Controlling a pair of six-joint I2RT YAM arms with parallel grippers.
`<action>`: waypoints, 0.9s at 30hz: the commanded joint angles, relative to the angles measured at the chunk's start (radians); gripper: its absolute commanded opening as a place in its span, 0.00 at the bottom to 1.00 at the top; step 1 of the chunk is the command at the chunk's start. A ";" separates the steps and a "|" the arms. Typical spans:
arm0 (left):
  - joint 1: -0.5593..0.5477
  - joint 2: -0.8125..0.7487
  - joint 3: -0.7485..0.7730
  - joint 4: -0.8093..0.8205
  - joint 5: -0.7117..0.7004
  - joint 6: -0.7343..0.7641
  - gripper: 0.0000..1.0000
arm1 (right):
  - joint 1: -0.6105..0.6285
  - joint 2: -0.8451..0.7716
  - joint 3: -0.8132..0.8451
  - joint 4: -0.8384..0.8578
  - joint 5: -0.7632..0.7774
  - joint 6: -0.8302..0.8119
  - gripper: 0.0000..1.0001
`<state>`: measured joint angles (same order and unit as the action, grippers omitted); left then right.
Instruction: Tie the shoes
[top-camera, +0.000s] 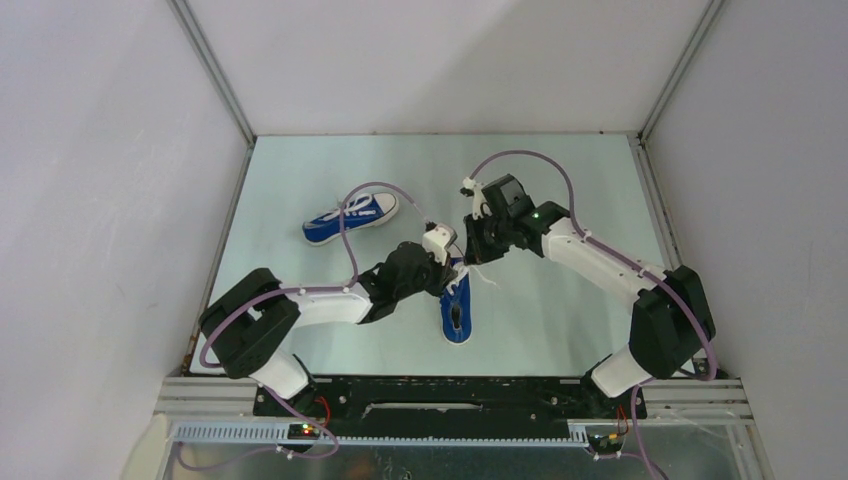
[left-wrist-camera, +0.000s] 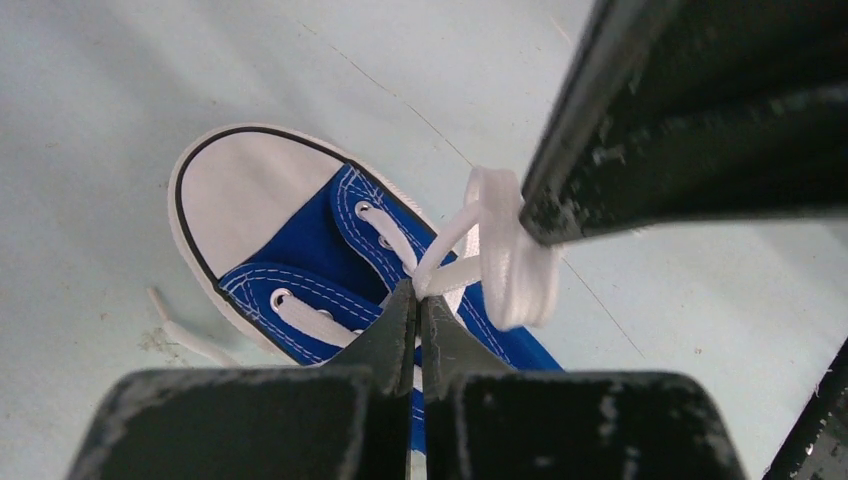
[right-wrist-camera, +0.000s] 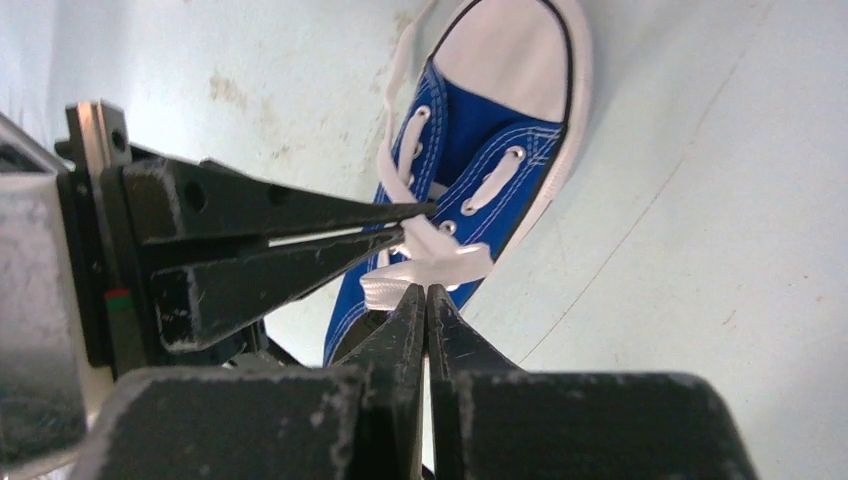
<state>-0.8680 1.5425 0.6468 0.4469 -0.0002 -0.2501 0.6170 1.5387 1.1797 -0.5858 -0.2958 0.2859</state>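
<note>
Shoe with white lace pinched by left end effector and right end effector; second shoe lies at ten o'clock

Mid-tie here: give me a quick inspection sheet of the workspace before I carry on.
Surface: table light teal, scuffed and stained.
Job's things: near shoe between the arms, its white lace lifted; far shoe lies apart at far left.
Clutter: nothing seen.
Grippers: left gripper and right gripper both shut on the white lace.
Cables: purple cables loop along both arms; one crosses the far shoe in the top view.
Surroundings: white walls, metal frame.
</note>
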 joint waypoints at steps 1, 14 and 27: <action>0.003 -0.025 -0.002 0.034 0.042 0.033 0.00 | -0.022 0.011 0.058 0.058 0.053 0.042 0.00; 0.004 -0.027 0.000 0.019 0.064 0.039 0.00 | -0.023 0.137 0.250 -0.047 0.030 0.000 0.00; 0.031 -0.036 -0.019 0.047 0.071 0.005 0.00 | 0.004 0.137 0.357 -0.139 -0.012 0.008 0.00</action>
<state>-0.8547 1.5391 0.6468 0.4469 0.0566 -0.2359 0.6144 1.6798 1.4643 -0.6922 -0.2806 0.2955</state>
